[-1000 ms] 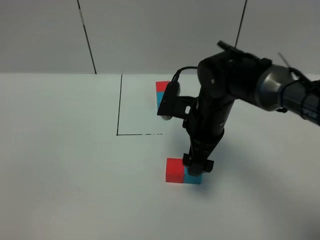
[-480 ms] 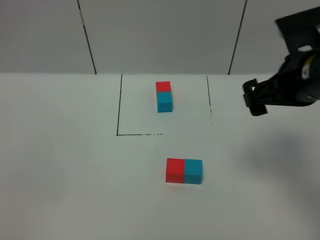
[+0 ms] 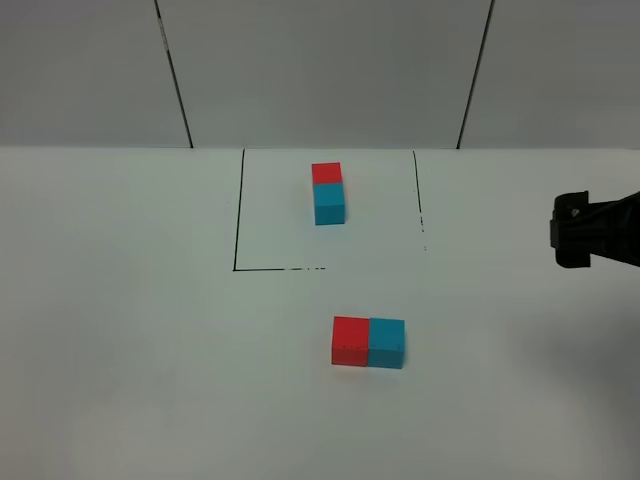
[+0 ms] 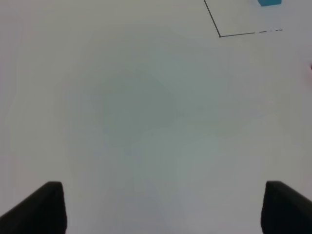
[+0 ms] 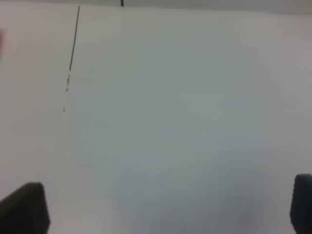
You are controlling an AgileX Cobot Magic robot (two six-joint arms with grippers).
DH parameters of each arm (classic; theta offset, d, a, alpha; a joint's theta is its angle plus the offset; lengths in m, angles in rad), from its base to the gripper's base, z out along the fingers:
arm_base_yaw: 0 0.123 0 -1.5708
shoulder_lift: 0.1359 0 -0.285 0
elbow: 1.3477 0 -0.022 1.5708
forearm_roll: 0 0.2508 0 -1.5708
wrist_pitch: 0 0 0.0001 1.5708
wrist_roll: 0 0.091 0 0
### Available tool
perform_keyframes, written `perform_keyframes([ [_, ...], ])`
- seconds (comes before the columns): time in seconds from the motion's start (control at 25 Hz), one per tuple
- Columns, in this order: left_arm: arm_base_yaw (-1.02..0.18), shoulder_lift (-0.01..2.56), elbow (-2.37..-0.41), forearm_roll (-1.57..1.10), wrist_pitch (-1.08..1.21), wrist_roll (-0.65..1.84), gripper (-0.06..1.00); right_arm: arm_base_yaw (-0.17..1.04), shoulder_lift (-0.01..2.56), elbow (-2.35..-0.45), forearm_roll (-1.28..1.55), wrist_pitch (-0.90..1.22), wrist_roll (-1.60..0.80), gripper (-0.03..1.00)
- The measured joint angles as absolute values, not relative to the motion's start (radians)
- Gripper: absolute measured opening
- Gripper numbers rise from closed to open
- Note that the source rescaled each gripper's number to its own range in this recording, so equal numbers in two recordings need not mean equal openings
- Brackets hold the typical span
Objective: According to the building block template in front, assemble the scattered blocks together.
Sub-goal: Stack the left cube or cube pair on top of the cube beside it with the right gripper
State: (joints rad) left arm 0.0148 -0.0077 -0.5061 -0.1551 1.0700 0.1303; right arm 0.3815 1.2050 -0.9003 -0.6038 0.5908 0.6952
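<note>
1. White table (image 3: 130, 330) carries everything, and a grey panelled wall (image 3: 320, 70) stands behind its far edge.
2. The template (image 3: 328, 193) sits at the far centre of the table. It is a red cube on the far side joined to a cyan cube on the near side, inside a thin black outline (image 3: 238, 220). The pair lies toward the far part of the outline, about midway between its left and right lines. The near line breaks off partway along, and the right line fades into dots at its near end.
3. The red block (image 3: 350, 341) and the cyan block (image 3: 387, 343) lie outside the outline, just near of it. They touch face to face, red on the left and cyan on the right, so this row runs left to right while the template runs far to near.
4. The left gripper (image 4: 163, 207) is open, its jaws wide apart with only bare table between them. Its wrist view catches a corner of the outline and a sliver of the template's cyan cube.
5. The right gripper (image 5: 162, 204) is open as well and holds nothing. It is over bare table, with one line of the outline in its wrist view. In the high view the right arm (image 3: 598, 230) shows at the right edge, well apart from both pairs of cubes.
</note>
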Motion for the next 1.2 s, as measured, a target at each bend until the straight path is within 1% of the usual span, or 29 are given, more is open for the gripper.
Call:
perform_keyframes([
  [0.12,0.015,-0.008,-0.506,-0.155,1.07,0.13,0.7,0.382,1.227,-0.94,-0.55,0.616,0.504,1.0],
  [0.28,0.015,-0.008,-0.506,-0.155,1.07,0.13,0.7,0.382,1.338,-1.097,-0.351,0.734,0.061,1.0],
  [0.36,0.015,-0.008,-0.506,-0.155,1.07,0.13,0.7,0.382,1.429,-1.19,-0.246,0.812,-0.186,1.0],
  [0.44,0.015,-0.008,-0.506,-0.155,1.07,0.13,0.7,0.394,1.523,-1.269,-0.177,0.883,-0.376,1.0],
  [0.56,0.015,-0.008,-0.506,-0.155,1.07,0.13,0.7,0.443,1.675,-1.373,-0.135,0.97,-0.572,1.0],
  [0.72,0.015,-0.008,-0.506,-0.155,1.07,0.13,0.7,0.526,1.834,-1.466,-0.131,1.026,-0.707,1.0],
  [0.92,0.015,-0.008,-0.506,-0.155,1.07,0.13,0.7,0.6,1.982,-1.511,-0.121,1.007,-0.773,1.0],
  [1.2,0.015,-0.008,-0.506,-0.155,1.07,0.13,0.7,0.625,2.088,-1.558,-0.07,0.968,-0.854,1.0],
])
